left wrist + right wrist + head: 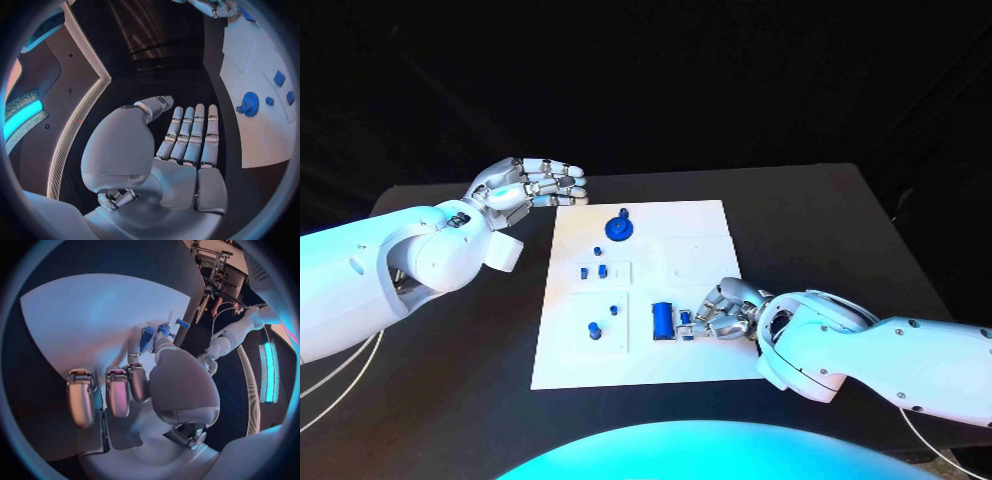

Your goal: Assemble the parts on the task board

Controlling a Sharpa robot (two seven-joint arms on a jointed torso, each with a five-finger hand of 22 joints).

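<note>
A small blue part (684,322) is sitting near the task board's (689,225) near right edge, just beside a bigger blue block (661,319), and the right robot hand (723,313) is pinching it between fingertips. The left robot hand (528,184) is hovering off the board's far left corner, over the table (834,230), fingers straight, holding nothing. With so slight a pinch, the part could tilt or slip loose and miss its seat.

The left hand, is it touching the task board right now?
Apart. In the head view the left hand hovers past the far-left corner of the task board, dark table between them; the left wrist view shows its fingers straight, holding nothing.
</note>
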